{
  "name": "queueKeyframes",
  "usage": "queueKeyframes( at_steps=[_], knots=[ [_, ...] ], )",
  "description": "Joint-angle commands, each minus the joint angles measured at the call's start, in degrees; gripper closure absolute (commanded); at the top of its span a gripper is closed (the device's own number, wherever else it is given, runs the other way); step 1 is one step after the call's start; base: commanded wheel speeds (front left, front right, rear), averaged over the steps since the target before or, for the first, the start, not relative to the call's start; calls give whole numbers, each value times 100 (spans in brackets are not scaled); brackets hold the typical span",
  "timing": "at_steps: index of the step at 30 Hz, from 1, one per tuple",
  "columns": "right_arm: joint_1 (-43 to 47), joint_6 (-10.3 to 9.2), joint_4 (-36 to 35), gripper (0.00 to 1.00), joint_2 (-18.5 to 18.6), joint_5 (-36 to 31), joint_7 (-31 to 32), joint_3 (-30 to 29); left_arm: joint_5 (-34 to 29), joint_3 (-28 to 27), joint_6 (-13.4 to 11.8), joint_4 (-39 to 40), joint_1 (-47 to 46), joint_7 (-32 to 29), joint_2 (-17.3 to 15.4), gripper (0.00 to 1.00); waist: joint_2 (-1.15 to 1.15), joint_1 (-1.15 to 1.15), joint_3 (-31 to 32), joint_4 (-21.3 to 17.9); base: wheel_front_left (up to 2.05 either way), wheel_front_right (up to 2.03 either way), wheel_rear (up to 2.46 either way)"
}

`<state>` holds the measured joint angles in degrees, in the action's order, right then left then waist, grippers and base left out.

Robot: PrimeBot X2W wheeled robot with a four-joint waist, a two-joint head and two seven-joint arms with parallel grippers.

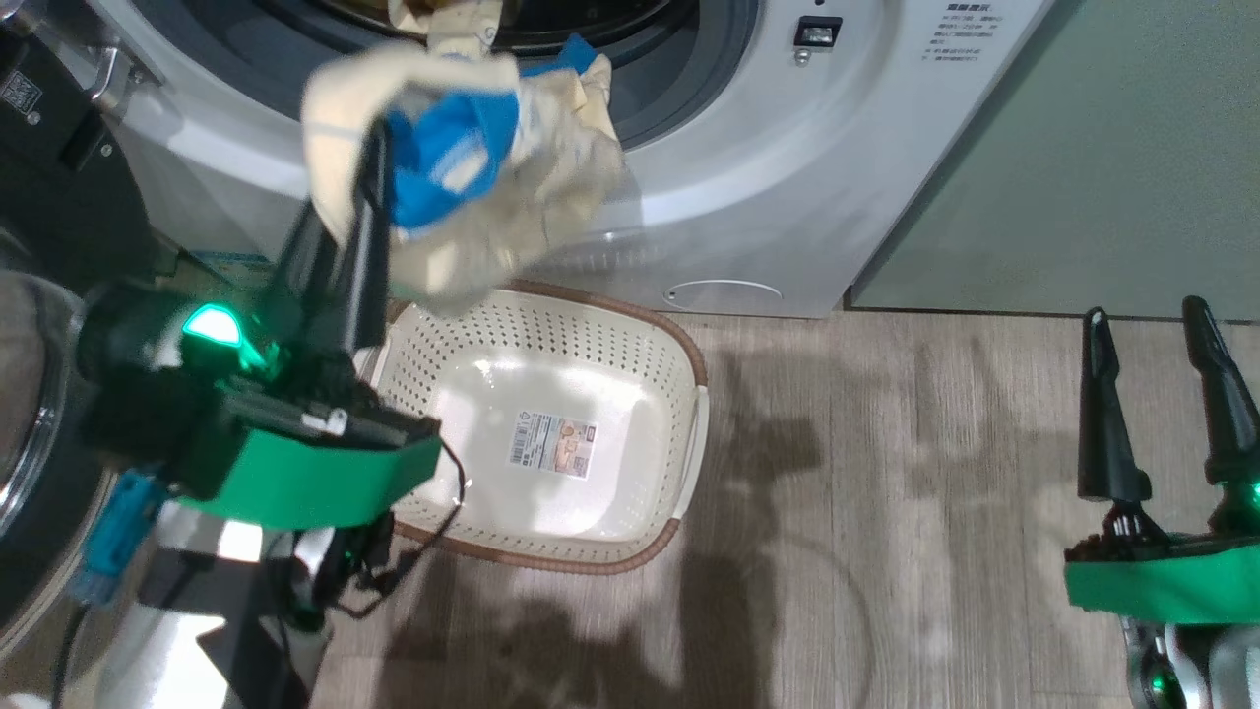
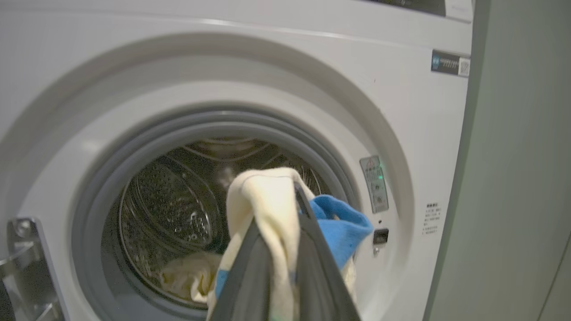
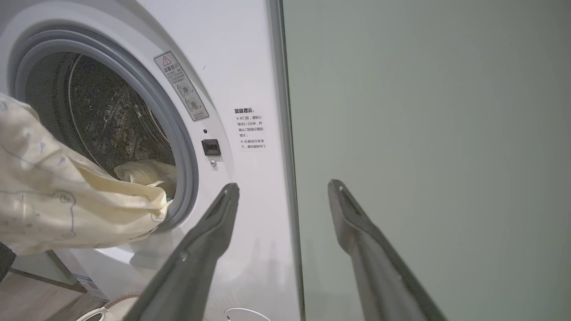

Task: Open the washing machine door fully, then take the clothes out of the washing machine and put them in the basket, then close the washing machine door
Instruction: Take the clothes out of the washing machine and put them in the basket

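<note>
My left gripper (image 1: 379, 148) is shut on a cream garment with blue trim (image 1: 472, 187), held in the air in front of the washing machine (image 1: 787, 197) and above the far rim of the basket (image 1: 679, 345). In the left wrist view the clothes (image 2: 267, 200) drape over my gripper (image 2: 296, 189), and more cream fabric (image 2: 187, 276) lies in the drum. The door (image 1: 30, 394) stands swung open at the far left. My right gripper (image 1: 1147, 325) is open and empty at the lower right, and it (image 3: 283, 191) faces the machine's right edge.
A pale green cabinet (image 1: 1083, 148) stands right of the machine. The basket with its label (image 1: 551, 445) sits on the wood floor (image 1: 886, 492) directly below the drum opening. A metal door hinge (image 2: 22, 258) juts out at the drum's left.
</note>
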<state>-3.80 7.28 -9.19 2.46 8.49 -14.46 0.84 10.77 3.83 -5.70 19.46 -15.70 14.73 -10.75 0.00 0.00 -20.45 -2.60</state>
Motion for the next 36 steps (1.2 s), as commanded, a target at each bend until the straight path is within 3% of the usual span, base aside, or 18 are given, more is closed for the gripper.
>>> queueKeyframes(
  at_steps=[1,10,20,34,35,36],
  knots=[
    [-42,21,-164,0,42,-1,-54,146,56,-219,57,0,59,26,-21,100,0,0,-10,-16,0,0,0],
    [-88,21,-183,0,42,82,-54,184,152,57,419,-1114,412,27,348,100,0,0,-165,-119,0,0,0],
    [-210,21,-181,0,42,192,-54,189,205,67,872,-2872,-24,27,520,100,0,0,-409,-239,0,0,0],
    [-368,21,-157,0,42,394,-54,235,119,-54,1065,-5865,-1330,27,683,100,0,0,-834,-555,0,0,0],
    [-378,21,-157,0,42,403,-54,246,131,-59,1069,-6064,-1402,27,693,95,0,0,-857,-582,0,0,0],
    [-389,21,-157,0,42,412,-54,252,139,-60,1073,-6246,-1473,27,702,50,0,0,-880,-606,0,0,0]
  ],
)
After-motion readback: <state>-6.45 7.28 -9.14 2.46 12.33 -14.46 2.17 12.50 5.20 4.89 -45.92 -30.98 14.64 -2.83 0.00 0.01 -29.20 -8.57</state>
